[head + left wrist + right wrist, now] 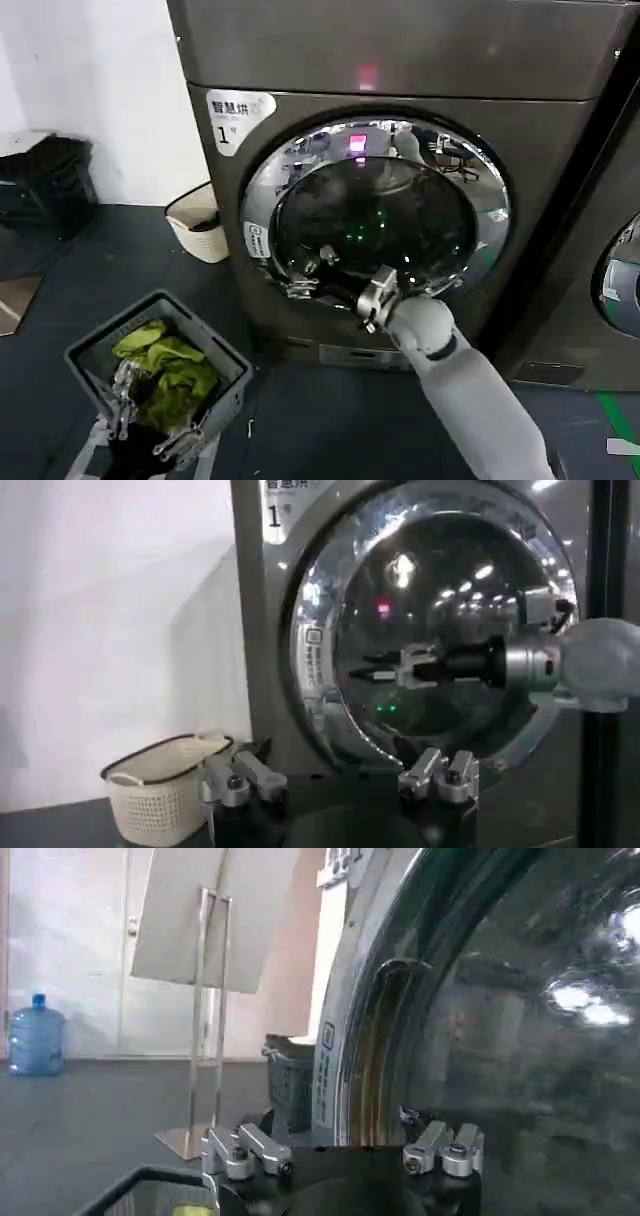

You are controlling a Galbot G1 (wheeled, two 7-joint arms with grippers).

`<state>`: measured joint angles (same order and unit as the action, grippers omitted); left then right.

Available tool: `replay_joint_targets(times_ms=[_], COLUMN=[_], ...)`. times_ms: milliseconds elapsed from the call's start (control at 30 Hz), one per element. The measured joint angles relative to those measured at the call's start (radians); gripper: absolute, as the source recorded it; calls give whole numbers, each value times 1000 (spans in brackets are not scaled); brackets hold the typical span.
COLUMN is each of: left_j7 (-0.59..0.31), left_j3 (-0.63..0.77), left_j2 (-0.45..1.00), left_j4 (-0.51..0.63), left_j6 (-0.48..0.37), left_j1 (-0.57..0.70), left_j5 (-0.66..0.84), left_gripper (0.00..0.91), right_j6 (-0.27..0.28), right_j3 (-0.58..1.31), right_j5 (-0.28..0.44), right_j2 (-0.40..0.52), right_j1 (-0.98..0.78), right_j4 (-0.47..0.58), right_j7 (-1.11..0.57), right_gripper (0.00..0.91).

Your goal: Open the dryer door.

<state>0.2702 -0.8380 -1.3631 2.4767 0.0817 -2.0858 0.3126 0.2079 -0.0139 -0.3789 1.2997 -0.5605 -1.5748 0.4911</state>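
The dryer (pixel 420 60) is dark grey-brown, with a white "1" sticker and a pink light. Its round dryer door (pixel 470 160) has a chrome rim around dark glass and looks closed against the front. My right gripper (pixel 312 273) is open at the door's lower left rim, with nothing between its fingers. From the left wrist it hovers just in front of the glass (pixel 375 668). The right wrist view shows the door rim (pixel 385 1048) edge-on, close ahead of the open right gripper (pixel 345 1153). My left gripper (pixel 150 420) hangs open low at the left, over a basket (pixel 340 780).
A grey basket (pixel 215 350) of green clothes sits on the dark floor under the left arm. A cream basket (pixel 195 225) stands against the dryer's left side. A neighbouring machine (pixel 610 270) stands at the right. A black bin (pixel 50 180) is at the far left.
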Motion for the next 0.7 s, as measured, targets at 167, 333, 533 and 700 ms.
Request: replay_joint_targets(times_ms=[167, 333, 533, 700], left_j7=[0, 2, 6, 15], left_j3=[-1, -2, -3, -15], left_j2=[-2, -4, -7, -4], left_j4=[0, -4, -9, -15], left_j6=[-3, -11, -22, -48], left_j1=[2, 5, 16, 31], left_j5=[0, -3, -3, 5], left_gripper=[907, 907, 907, 907], right_j6=[-1, -4, -6, -2], right_j3=[-14, -22, -24, -25], right_j5=[4, 2, -4, -33], right_j2=[27, 52, 70, 71], right_j1=[20, 44, 57, 67], right_j4=[35, 67, 95, 103], right_j7=[10, 41, 89, 123], right_gripper=[907, 907, 907, 907])
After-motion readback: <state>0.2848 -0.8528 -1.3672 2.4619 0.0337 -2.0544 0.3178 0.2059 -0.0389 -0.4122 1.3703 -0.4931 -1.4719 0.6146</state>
